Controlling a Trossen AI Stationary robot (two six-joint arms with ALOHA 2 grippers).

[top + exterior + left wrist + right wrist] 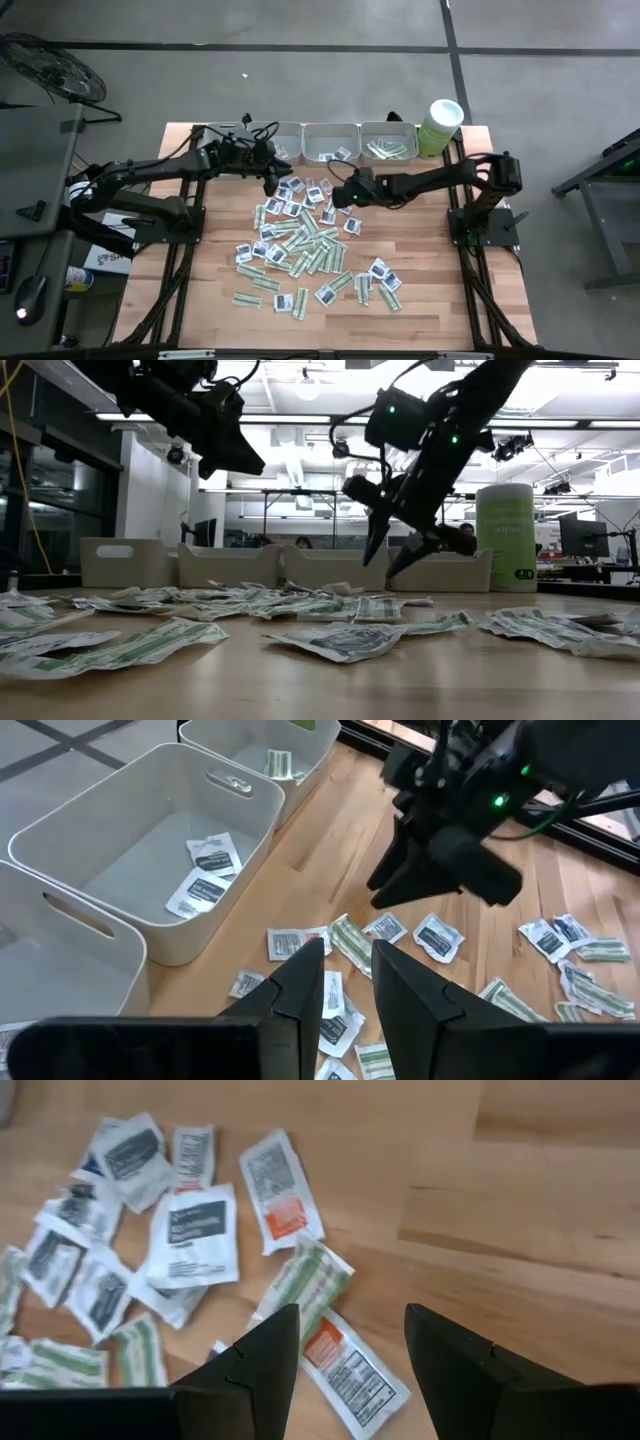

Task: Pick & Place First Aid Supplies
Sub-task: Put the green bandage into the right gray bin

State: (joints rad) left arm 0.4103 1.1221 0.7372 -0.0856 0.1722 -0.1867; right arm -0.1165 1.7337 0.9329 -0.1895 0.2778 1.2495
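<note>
Surface: pale wooden table (420,310), standing on a grey floor; behind it, an open workshop with ceiling lights and monitors.

Far edge of the table: a row of grey trays (330,141). The middle trays hold a few squarish white sachets, and the tray nearest the far right corner holds green-white strips. A tall pale green tub (440,127) with a white lid stands at the far right corner, just beside the last tray.

First aid supplies (305,245): dozens of flat sachets scattered loose over the middle of the table, from just in front of the trays toward the near edge. Narrow green-white strips lie mixed with squarish white packets bearing dark marks, many overlapping. A few white packets carry an orange patch.

Left gripper (270,180): held above the table near the far edge, in front of the left trays, over the far fringe of the scatter. Fingers a small gap apart, nothing between them.

Right gripper (338,195): reaching in from the right, poised over the far part of the pile, clear of the tabletop in the low view. Fingers partly open, empty, with sachets lying on the wood beneath them.
</note>
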